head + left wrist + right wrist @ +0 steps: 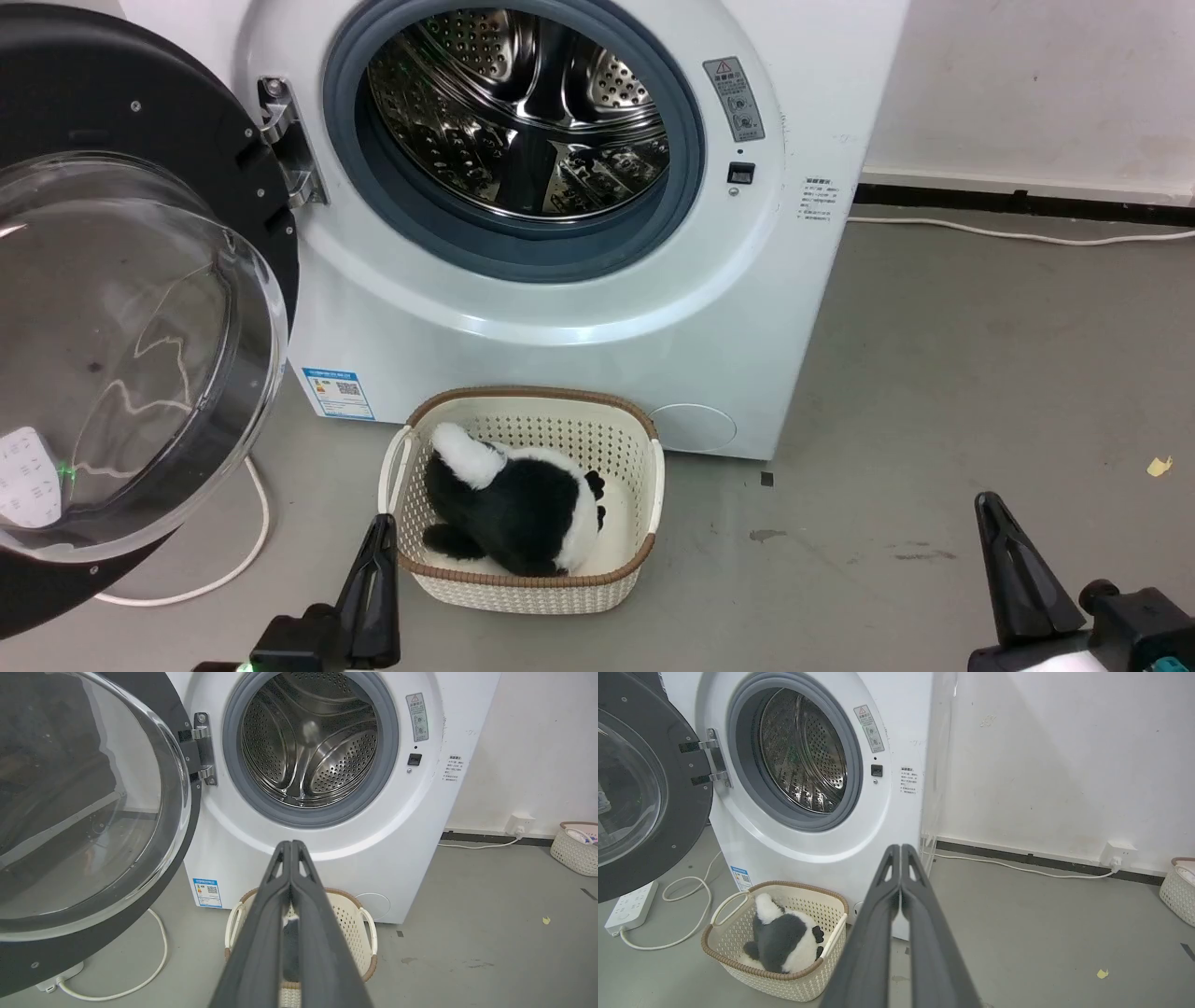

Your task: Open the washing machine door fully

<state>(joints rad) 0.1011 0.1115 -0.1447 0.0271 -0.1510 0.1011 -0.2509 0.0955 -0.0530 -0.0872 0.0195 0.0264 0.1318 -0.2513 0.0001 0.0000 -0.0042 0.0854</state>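
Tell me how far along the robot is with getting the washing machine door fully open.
Done, it seems: the washing machine door hangs swung wide on its hinge, leaving the drum opening fully clear. In hand: nothing; the left gripper and right gripper are both shut, empty and apart from the door. Left: probably nothing, unless the hinge allows more swing.

Drum mouth (523,121) unblocked, basket (523,590) standing below, door (140,93) at left.

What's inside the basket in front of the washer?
A black-and-white plush toy lies in the basket. The floor beneath it is covered, so anything under the toy can't be seen.
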